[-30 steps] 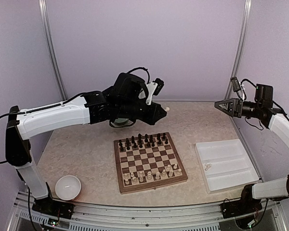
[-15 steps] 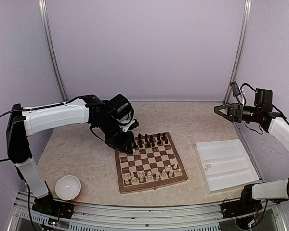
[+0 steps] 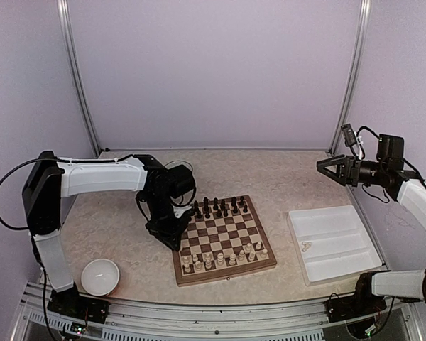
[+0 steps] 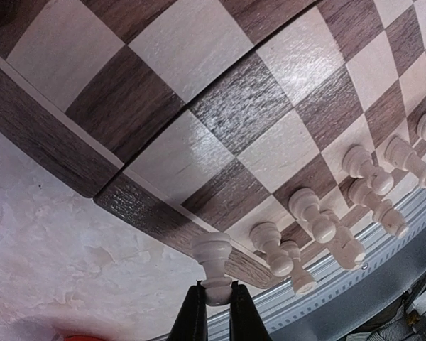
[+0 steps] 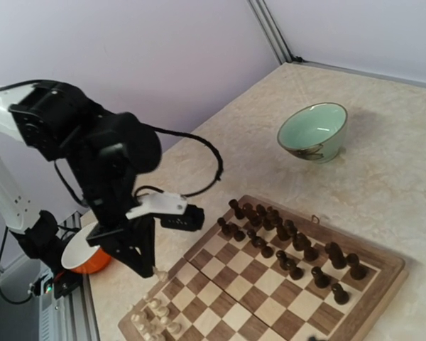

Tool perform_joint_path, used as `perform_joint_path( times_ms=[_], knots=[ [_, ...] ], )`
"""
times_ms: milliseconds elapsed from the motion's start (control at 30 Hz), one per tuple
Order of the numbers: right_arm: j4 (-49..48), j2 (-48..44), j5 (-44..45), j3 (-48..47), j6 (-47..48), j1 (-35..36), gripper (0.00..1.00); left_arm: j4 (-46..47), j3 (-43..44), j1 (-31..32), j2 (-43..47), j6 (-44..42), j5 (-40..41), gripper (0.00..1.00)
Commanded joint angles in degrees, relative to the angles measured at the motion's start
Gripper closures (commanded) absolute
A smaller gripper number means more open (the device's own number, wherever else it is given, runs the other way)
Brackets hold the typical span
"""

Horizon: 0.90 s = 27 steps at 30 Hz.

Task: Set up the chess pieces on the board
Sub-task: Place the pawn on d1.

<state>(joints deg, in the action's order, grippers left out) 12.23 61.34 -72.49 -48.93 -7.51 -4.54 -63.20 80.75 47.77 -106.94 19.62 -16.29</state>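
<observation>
The board (image 3: 221,231) lies mid-table, with dark chessmen on its far rows and cream chess pieces (image 3: 224,257) on its near rows. My left gripper (image 3: 172,239) is shut on the head of a cream pawn (image 4: 213,254), holding it base-first just over the board's left border near the front corner. The pawn also shows in the right wrist view (image 5: 158,273), close to the border. Several cream pieces (image 4: 314,222) stand just beyond it. My right gripper (image 3: 326,168) is open and empty, raised at the far right. A cream piece (image 3: 306,246) lies in the white tray (image 3: 341,231).
A white bowl (image 3: 100,275) with an orange outside (image 5: 80,258) sits at the front left, near the left arm. A pale green bowl (image 5: 312,131) stands behind the board. The table's metal front rail (image 4: 383,234) runs close to the board's near edge.
My left arm has swung down from high behind the board to the board's left edge, still holding the cream piece. The right gripper has barely moved.
</observation>
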Motion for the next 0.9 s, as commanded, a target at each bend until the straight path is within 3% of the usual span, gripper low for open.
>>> perform_joint_path(
  times_ms=[0, 300, 567, 867],
  knots=[
    [0.8, -1.4, -1.4, 0.7, 1.4, -0.5, 0.44, -1.0, 2.2, 0.1, -3.0, -1.8, -0.3, 0.96],
    [1.2, -1.7, -1.6, 1.1, 2.1, -0.5, 0.44, -0.8, 7.4, 0.7, -8.1, -2.7, -1.0, 0.93],
    [1.4, -1.6, -1.8, 1.2, 2.6, -0.5, 0.44, -0.9, 10.6, 1.8, -10.4, -2.8, -0.2, 0.74],
    [0.9, -1.2, -2.2, 1.4, 1.9, -0.5, 0.44, 0.0, 12.8, 5.6, -6.7, -0.9, 9.3, 0.65]
  ],
)
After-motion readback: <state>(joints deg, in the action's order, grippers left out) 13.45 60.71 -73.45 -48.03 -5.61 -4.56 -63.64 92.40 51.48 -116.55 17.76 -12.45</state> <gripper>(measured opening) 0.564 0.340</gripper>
